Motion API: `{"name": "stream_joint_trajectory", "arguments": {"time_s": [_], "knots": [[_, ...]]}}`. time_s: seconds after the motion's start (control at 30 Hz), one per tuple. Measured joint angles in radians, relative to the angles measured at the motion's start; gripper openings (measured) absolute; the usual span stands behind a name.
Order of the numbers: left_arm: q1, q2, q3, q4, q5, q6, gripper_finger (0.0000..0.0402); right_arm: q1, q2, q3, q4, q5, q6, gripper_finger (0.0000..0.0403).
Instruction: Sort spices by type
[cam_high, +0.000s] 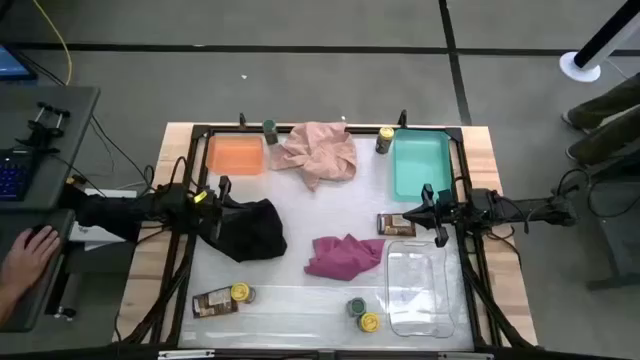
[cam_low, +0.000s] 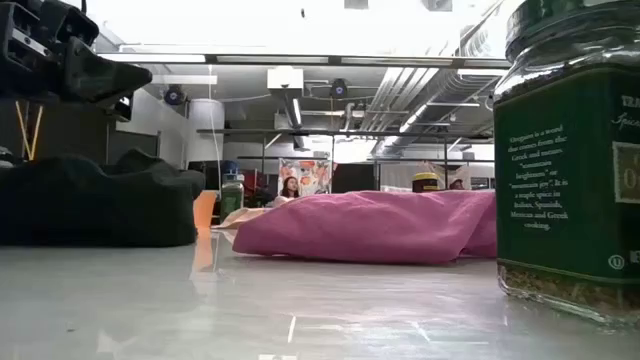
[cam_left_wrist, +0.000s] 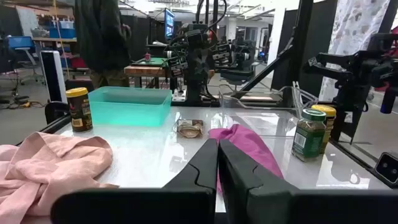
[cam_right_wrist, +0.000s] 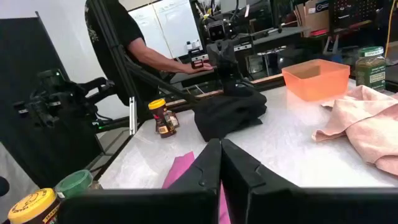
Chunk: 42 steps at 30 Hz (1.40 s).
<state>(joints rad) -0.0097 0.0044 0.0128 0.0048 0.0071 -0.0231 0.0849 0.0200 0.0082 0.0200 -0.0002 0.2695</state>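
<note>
Both grippers are shut and hold nothing. My left gripper (cam_left_wrist: 217, 152) hovers at the table's left side, above the black cloth (cam_high: 250, 228). My right gripper (cam_right_wrist: 221, 152) hangs at the right side, beside a brown packet (cam_high: 396, 224). One green-lidded jar (cam_high: 269, 130) and one yellow-lidded jar (cam_high: 385, 139) stand at the far edge. Near the front edge, a second packet (cam_high: 212, 302) lies next to a yellow-lidded jar (cam_high: 240, 293). Another green-lidded jar (cam_high: 355, 307) and yellow-lidded jar (cam_high: 370, 322) stand together there too.
The orange tray (cam_high: 236, 155) sits far left, the teal tray (cam_high: 418, 165) far right, and the clear tray (cam_high: 420, 288) near right. A pink cloth (cam_high: 318, 152) lies between the far trays, a magenta cloth (cam_high: 345, 255) mid-table. A person's hand (cam_high: 28, 250) rests beyond the left edge.
</note>
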Motion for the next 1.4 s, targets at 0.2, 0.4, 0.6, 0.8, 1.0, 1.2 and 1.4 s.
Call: {"name": "stream_joint_trajectory", "arguments": {"time_s": [0.2, 0.4, 0.6, 0.8, 1.0, 1.2, 1.4], "knots": [[0.000, 0.000, 0.000, 0.000, 0.000, 0.000, 0.0001, 0.000, 0.000, 0.000, 0.000, 0.000, 0.001, 0.0001], [0.000, 0.000, 0.000, 0.000, 0.000, 0.000, 0.0001, 0.000, 0.000, 0.000, 0.000, 0.000, 0.002, 0.0001], [0.000, 0.000, 0.000, 0.000, 0.000, 0.000, 0.0001, 0.000, 0.000, 0.000, 0.000, 0.000, 0.000, 0.0001], [0.000, 0.000, 0.000, 0.000, 0.000, 0.000, 0.0001, 0.000, 0.000, 0.000, 0.000, 0.000, 0.001, 0.0001], [0.000, 0.000, 0.000, 0.000, 0.000, 0.000, 0.0001, 0.000, 0.000, 0.000, 0.000, 0.000, 0.002, 0.0001], [0.000, 0.000, 0.000, 0.000, 0.000, 0.000, 0.0001, 0.000, 0.000, 0.000, 0.000, 0.000, 0.001, 0.0001], [0.000, 0.000, 0.000, 0.000, 0.000, 0.000, 0.0001, 0.000, 0.000, 0.000, 0.000, 0.000, 0.000, 0.0001]]}}
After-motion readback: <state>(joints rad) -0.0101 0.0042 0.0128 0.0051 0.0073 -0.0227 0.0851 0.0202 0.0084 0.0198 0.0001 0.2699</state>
